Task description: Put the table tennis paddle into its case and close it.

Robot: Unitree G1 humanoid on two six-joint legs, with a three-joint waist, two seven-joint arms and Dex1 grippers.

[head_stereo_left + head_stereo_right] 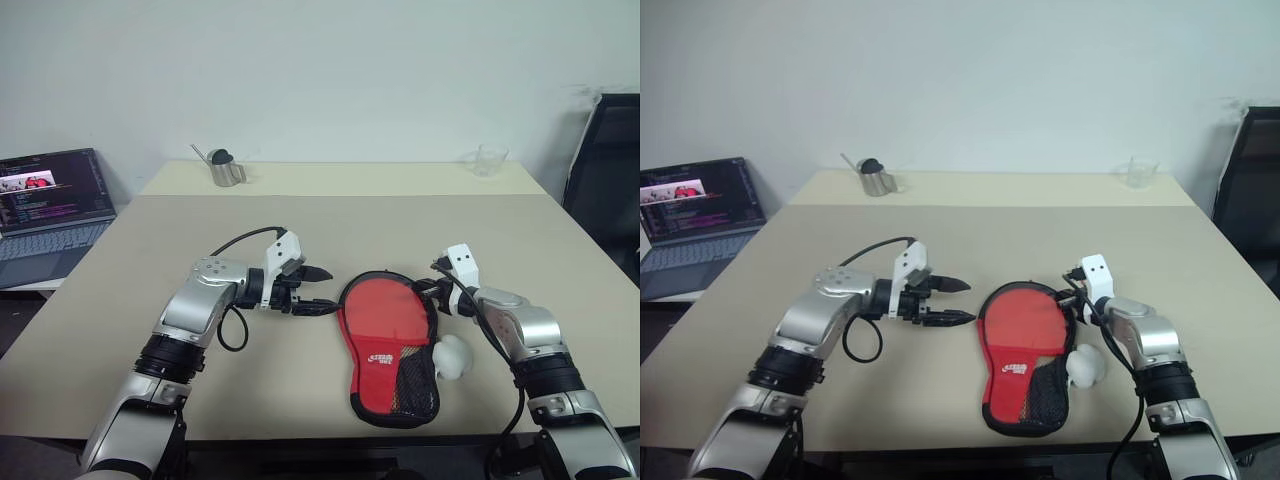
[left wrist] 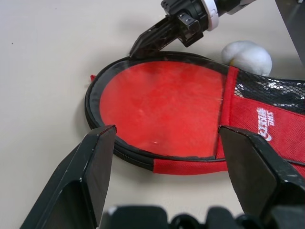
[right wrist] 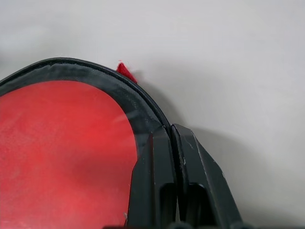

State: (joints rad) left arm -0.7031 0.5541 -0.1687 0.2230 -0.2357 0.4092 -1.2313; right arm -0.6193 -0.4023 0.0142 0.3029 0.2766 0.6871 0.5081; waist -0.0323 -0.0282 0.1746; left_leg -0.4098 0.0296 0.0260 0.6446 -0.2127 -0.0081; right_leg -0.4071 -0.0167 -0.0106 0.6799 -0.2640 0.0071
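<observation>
The case (image 1: 415, 385) lies flat on the table, its black zipper rim (image 2: 102, 138) ringing the round end. The table tennis paddle (image 1: 385, 315) rests inside with its red blade face up; its handle end sits under the red logo panel and black mesh pocket. My left gripper (image 1: 332, 290) hovers open just left of the case's round end, pointing at it. My right gripper (image 1: 432, 287) is shut, its fingertips (image 3: 162, 138) pressed against the rim on the case's right side. Whether they pinch anything there is hidden.
A small white ball (image 1: 452, 357) lies against the case's right side, beside my right forearm. A metal cup (image 1: 227, 170) and a clear glass (image 1: 487, 160) stand at the table's far edge. A laptop (image 1: 50, 205) sits off to the left, a black chair (image 1: 610, 180) to the right.
</observation>
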